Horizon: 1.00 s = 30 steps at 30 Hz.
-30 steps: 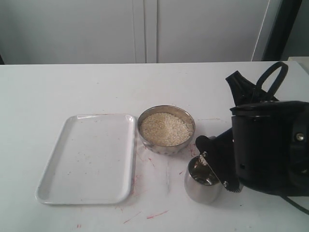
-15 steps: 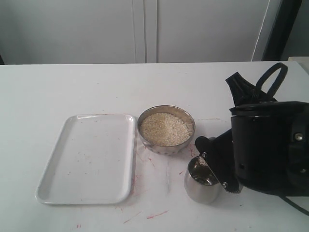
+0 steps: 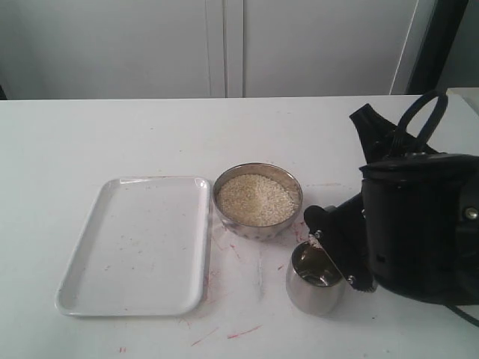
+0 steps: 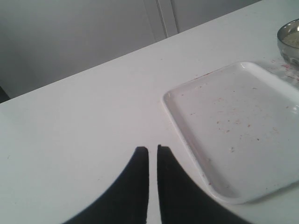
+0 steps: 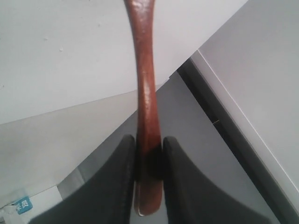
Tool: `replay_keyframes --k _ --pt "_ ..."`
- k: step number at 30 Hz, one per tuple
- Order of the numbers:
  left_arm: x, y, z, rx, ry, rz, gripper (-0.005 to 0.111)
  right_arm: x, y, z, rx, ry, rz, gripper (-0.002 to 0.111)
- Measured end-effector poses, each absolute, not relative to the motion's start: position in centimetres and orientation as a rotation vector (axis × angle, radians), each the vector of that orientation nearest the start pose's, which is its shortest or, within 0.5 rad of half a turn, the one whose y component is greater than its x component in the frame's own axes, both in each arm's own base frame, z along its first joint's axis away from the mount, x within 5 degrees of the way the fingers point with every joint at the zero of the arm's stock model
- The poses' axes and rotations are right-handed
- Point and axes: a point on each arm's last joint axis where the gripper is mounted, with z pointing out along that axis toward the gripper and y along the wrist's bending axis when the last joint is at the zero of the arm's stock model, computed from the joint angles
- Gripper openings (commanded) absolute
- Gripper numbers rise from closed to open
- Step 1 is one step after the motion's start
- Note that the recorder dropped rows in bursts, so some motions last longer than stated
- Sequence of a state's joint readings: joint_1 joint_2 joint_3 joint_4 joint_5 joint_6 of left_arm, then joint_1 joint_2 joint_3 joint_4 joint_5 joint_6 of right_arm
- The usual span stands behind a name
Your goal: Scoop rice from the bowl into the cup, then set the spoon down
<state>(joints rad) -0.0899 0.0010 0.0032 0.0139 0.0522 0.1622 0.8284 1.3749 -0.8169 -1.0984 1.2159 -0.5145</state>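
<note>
The right claw [image 5: 149, 142] pinches the spoon [image 5: 144, 79] by its handle beside the cup [image 3: 313, 293], five o'clock of the bowl [image 3: 251, 230]. The left claw [image 4: 153, 150] is slightly open; empty.

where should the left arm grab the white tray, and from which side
Take the tray by the raised rim of its long left edge, probably from the left. It lies flat and looks too broad to span, so only the thin lip suits the jaws. That edge is away from the bowl and nearest the left gripper.
</note>
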Motion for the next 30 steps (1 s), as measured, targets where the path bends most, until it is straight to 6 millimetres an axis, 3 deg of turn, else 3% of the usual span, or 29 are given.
replay_keyframes --k 11,17,30 --pt "5.6 -0.5 20.7 0.204 1.527 0.069 0.014 19.8 10.8 27.5 -2.08 1.729 -1.384 0.0" --pt "5.6 -0.5 20.7 0.204 1.527 0.069 0.014 19.8 10.6 24.6 -2.19 1.722 -1.451 0.0" --pt "5.6 -0.5 20.7 0.204 1.527 0.069 0.014 20.2 10.7 24.6 -2.09 1.692 -1.527 0.0"
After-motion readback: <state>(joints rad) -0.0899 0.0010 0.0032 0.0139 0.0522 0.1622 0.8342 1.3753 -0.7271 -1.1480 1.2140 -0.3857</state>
